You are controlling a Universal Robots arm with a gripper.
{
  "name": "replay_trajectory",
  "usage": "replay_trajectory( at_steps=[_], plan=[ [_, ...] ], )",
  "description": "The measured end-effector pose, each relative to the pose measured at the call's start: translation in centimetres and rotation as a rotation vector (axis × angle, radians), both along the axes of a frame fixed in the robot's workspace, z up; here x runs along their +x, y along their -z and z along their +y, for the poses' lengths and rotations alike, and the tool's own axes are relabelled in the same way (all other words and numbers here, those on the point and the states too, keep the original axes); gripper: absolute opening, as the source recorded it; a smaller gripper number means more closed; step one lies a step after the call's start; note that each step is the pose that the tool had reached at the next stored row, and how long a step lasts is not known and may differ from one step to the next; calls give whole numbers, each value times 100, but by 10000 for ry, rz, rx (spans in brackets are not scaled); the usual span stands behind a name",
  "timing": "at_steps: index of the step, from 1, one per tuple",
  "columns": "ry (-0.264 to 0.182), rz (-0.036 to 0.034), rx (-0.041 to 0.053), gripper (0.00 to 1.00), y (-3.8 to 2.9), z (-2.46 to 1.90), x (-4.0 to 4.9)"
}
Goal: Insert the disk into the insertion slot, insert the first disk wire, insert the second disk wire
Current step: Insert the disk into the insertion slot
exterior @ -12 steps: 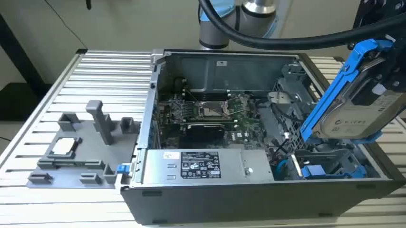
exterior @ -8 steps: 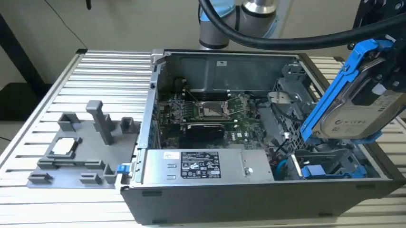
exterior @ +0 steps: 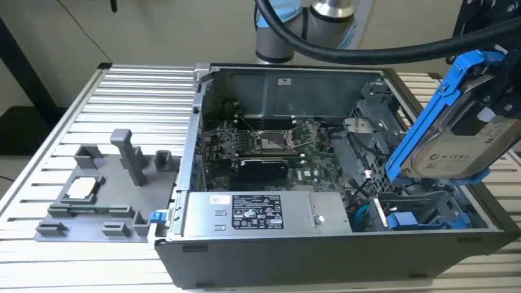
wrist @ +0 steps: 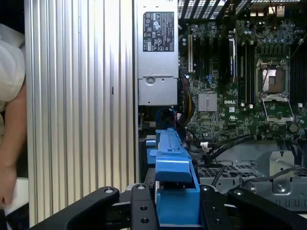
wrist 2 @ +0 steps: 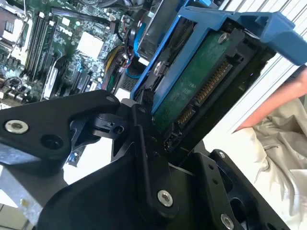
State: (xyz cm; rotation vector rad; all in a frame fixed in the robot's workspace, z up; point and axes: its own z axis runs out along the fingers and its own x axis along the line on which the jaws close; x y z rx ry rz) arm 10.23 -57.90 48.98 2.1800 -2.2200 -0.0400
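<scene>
In the exterior view the disk (exterior: 456, 152), silver-grey with a pale label in a bright blue carrier frame (exterior: 431, 116), hangs tilted over the open case's right side. My gripper (exterior: 492, 113) is shut on its upper end. Below it lies the insertion slot (exterior: 411, 217), a grey cage bay with blue fittings, apart from the disk. The second wrist view shows the disk's green underside (wrist 2: 192, 91) and connector between my black fingers (wrist 2: 144, 143). In the first wrist view the carrier's blue edge (wrist: 170, 163) sits in my gripper (wrist: 177, 208) above the perforated cage (wrist: 230, 172). Black cables (wrist: 225, 143) run nearby; I cannot tell which are the disk wires.
Inside the case are a labelled grey power-supply box (exterior: 256, 213) and a motherboard with its CPU socket (exterior: 273, 141). A grey fixture (exterior: 106, 183) stands on the ribbed table at the exterior view's left. A person's arm (wrist: 12, 139) is beside the table.
</scene>
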Motion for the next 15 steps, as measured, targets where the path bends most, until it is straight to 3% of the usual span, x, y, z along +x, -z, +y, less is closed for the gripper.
replay_trajectory(
  at_steps=[3, 15],
  plan=[
    [0, 0, 0, 33, 11, 0, 0],
    [0, 1, 15, 33, 196, 0, 35]
  ],
)
